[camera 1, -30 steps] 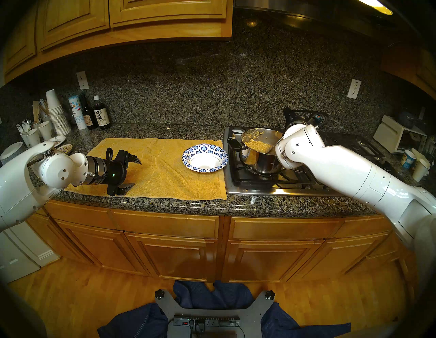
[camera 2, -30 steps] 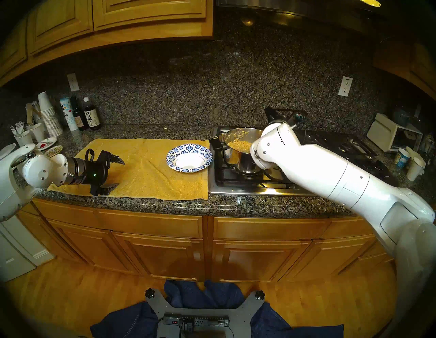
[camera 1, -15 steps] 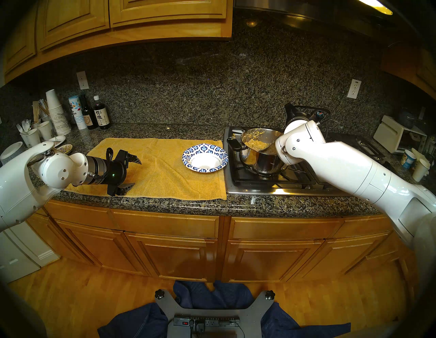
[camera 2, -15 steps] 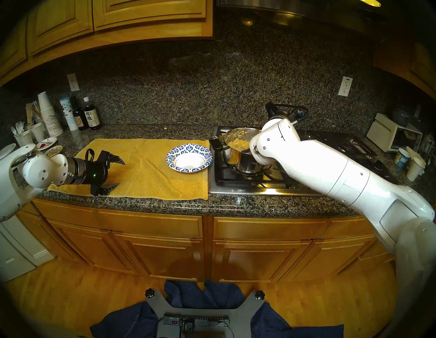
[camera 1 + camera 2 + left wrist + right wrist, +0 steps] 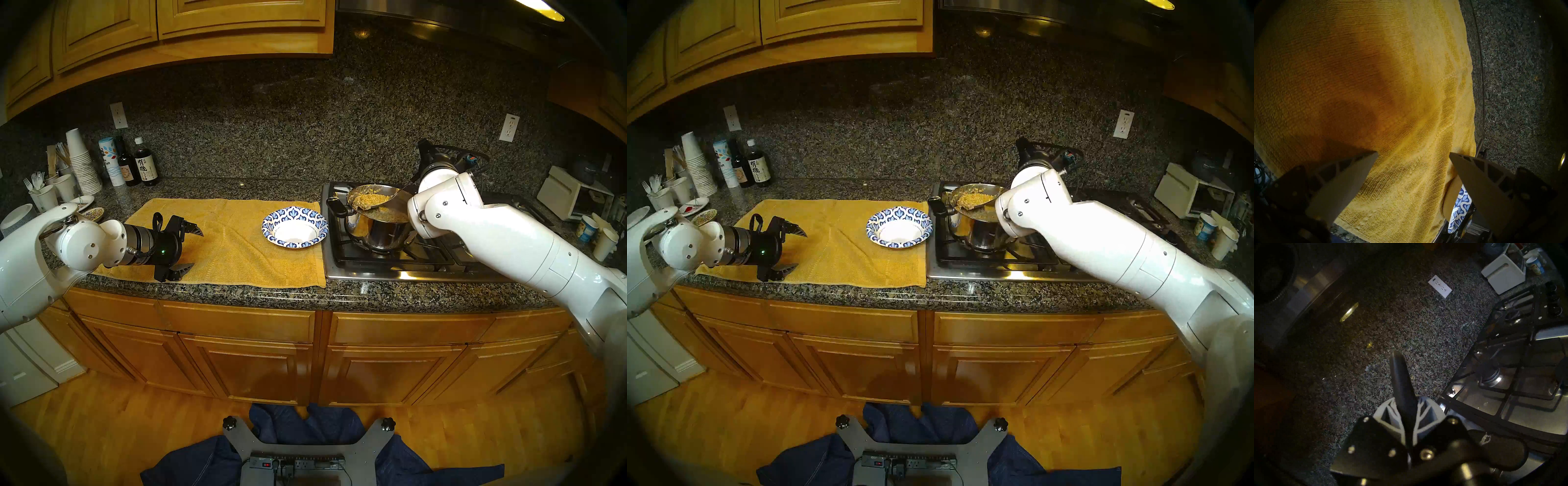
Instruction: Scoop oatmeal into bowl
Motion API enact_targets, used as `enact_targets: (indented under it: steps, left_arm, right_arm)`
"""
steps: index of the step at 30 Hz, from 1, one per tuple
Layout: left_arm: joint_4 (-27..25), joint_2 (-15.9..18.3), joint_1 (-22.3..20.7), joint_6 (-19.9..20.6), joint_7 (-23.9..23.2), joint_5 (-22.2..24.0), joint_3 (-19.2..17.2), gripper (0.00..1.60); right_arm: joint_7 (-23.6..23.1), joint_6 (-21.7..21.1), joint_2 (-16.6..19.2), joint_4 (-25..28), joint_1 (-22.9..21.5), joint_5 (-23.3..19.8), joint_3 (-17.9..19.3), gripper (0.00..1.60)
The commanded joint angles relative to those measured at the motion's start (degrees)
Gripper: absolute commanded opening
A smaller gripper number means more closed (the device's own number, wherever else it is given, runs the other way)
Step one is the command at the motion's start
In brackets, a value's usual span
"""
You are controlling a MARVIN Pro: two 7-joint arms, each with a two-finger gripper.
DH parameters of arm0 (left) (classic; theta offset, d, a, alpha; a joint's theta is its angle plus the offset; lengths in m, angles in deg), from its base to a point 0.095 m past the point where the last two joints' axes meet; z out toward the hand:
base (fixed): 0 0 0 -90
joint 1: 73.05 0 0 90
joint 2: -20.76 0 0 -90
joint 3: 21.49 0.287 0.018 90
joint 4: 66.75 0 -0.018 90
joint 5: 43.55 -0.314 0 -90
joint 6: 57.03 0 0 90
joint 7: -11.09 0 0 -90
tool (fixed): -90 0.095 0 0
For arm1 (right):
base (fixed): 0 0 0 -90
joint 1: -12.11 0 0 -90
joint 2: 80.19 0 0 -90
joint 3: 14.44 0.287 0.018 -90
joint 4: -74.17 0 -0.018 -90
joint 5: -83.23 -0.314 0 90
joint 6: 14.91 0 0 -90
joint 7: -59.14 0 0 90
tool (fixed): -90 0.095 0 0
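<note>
- You are lifting a loaded spoon (image 5: pixel 368 201) of oatmeal (image 5: pixel 369 199) above the pot (image 5: pixel 380 227); right end effector (image 5: pixel 1403 405) is clenched on its handle.
- Next, you are carrying it level toward 9 o'clock, over the bowl (image 5: pixel 295 227); left end effector (image 5: pixel 185 249) is idling, released.

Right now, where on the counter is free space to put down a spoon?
The yellow towel is bare between the left gripper and the bowl. It is crowded at the far left, around the paper cups and bottles, and on the stove with the pot.

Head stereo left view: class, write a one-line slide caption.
Right arm lifts a spoon heaped with oatmeal over the steel pot; the bowl waits empty.
</note>
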Motion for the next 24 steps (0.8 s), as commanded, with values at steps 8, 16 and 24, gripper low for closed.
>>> enact_targets:
  steps: [8,16,24]
  left_arm:
    - [0.1,-0.1,-0.1,0.0,0.1,-0.1,-0.1,1.60]
    - [0.1,-0.1,-0.1,0.0,0.0,-0.1,-0.1,1.60]
    - [0.1,-0.1,-0.1,0.0,0.1,-0.1,-0.1,1.60]
  right_arm:
    - [2.1,5.3,6.4,4.8,1.6,-1.0,2.0,0.00]
    - [0.4,8.9,7.9,5.5,2.5,-3.7,2.6,0.00]
    - [-3.0,12.3,9.4,6.2,3.5,-8.9,2.6,0.00]
